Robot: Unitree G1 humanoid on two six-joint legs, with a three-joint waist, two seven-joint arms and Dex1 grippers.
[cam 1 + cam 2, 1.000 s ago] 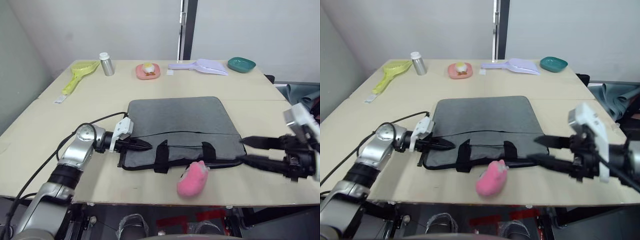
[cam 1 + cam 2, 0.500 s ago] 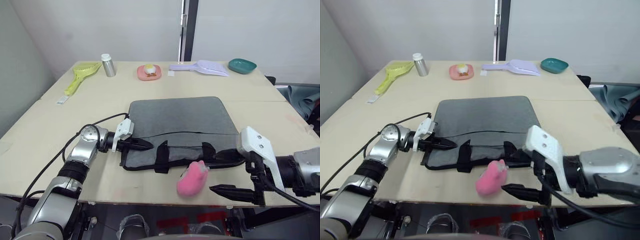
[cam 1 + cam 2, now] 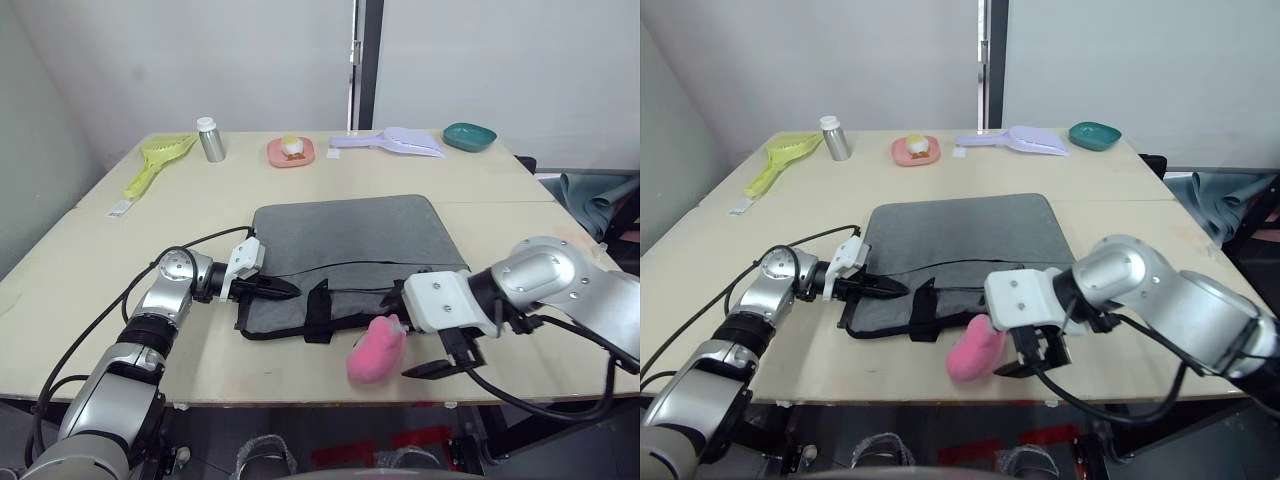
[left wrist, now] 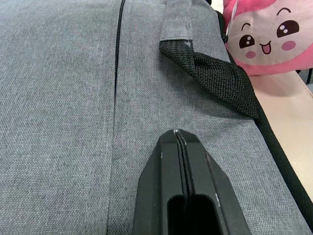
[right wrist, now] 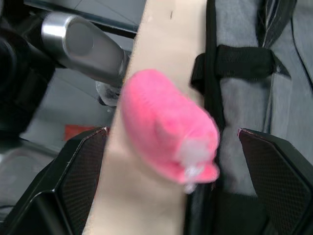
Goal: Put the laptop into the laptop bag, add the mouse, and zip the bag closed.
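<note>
The left wrist view shows the left tool [image 4: 182,196] pressed together over the laptop bag [image 4: 73,98]; the right tool [image 5: 166,161] spread around the pink charm [image 5: 168,129].

The bag [image 3: 350,250] lies flat on the table [image 3: 90,260]. The left gripper [image 3: 285,290] rests at the bag's left front corner, its fingers together, tips pointing along the front edge toward the nearer black strap [image 3: 318,310]. The pink charm [image 3: 376,348] sits just in front of the bag. The right gripper [image 3: 408,330] is at the charm, fingers spread, one finger [image 3: 430,368] showing on the side away from the bag. Beyond the bag stand a bottle [image 3: 210,139], pink plate [image 3: 291,151], yellow scoop [image 3: 158,160], lilac scoop [image 3: 392,141] and teal dish [image 3: 470,136].
</note>
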